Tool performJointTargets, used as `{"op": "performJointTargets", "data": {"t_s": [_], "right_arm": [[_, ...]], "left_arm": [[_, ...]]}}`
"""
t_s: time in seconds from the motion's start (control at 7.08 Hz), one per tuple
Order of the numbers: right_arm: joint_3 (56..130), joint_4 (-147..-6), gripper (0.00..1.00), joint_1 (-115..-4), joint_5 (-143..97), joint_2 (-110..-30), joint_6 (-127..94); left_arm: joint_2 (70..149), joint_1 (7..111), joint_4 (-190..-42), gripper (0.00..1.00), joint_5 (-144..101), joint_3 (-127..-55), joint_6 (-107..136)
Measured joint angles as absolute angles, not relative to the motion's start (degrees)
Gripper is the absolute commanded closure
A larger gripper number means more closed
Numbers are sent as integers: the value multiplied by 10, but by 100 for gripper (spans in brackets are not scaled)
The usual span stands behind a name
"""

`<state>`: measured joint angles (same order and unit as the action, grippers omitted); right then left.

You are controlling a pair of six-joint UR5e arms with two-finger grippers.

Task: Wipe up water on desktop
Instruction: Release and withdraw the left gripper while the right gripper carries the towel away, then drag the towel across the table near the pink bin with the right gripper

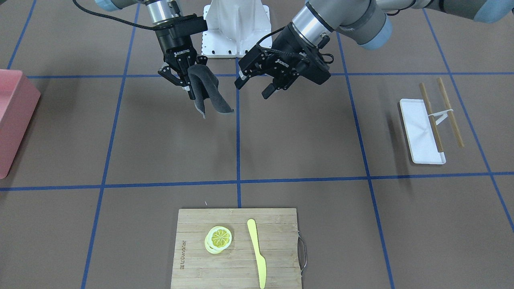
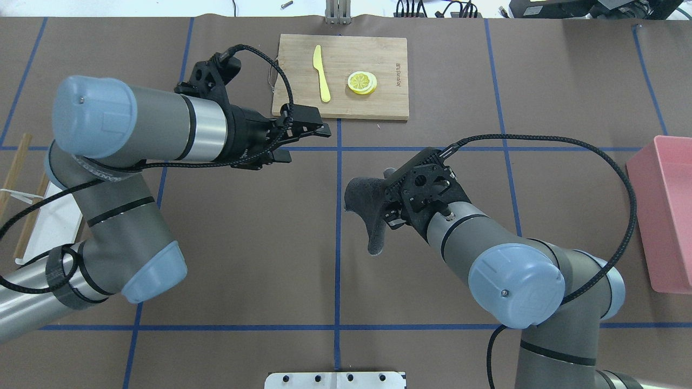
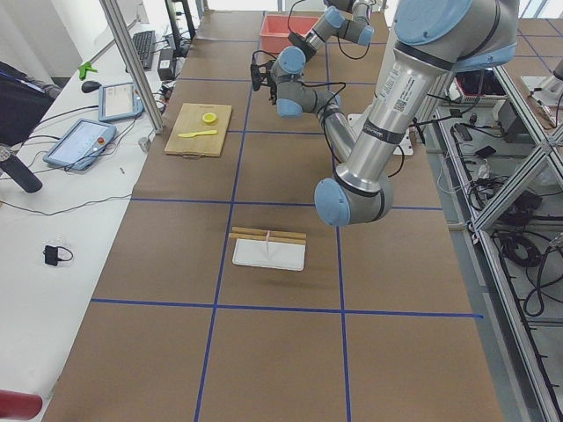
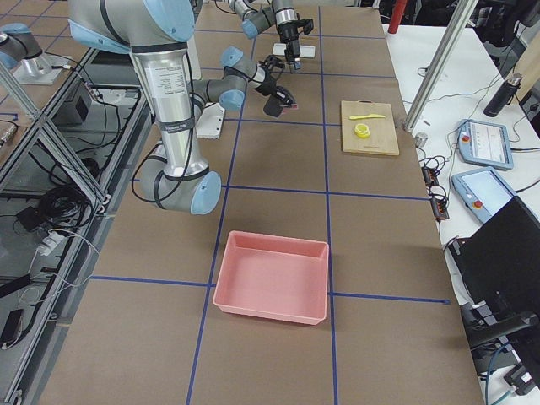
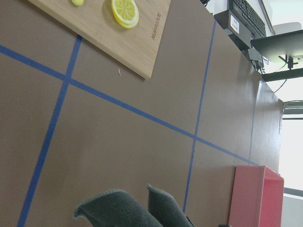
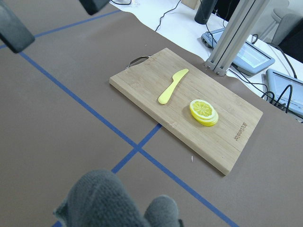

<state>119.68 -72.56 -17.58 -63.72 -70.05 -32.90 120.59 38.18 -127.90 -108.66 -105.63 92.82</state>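
Observation:
The desktop (image 1: 301, 140) is a flat brown surface with blue tape lines; no water shows on it. My right gripper (image 1: 188, 82) is shut on a dark grey cloth (image 1: 209, 96) and holds it in the air above the desktop (image 2: 243, 243), the cloth (image 2: 365, 208) hanging down. The cloth also shows at the bottom of the right wrist view (image 6: 109, 201) and the left wrist view (image 5: 123, 210). My left gripper (image 1: 253, 89) is open and empty, raised just beside the cloth; in the overhead view it (image 2: 303, 143) hovers near the cutting board's edge.
A bamboo cutting board (image 1: 277, 224) with a lemon slice (image 1: 219, 239) and a yellow knife (image 1: 257, 253) lies across the table from me. A pink bin (image 2: 667, 216) stands on my right. A white stand (image 1: 419, 132) with two wooden bars lies on my left.

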Motion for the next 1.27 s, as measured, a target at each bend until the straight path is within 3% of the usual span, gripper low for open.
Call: {"op": "performJointTargets", "data": {"t_s": [0.85,1.27], "right_arm": [[1199,-730,100,-218,-650,-743,-413],[1198,-757,100,-267,-717,-794,-421]], "left_arm": [[1119,538,-960,2,-1097,-1116,331],[1045,689,-892,2,-1122,-1102,49]]}}
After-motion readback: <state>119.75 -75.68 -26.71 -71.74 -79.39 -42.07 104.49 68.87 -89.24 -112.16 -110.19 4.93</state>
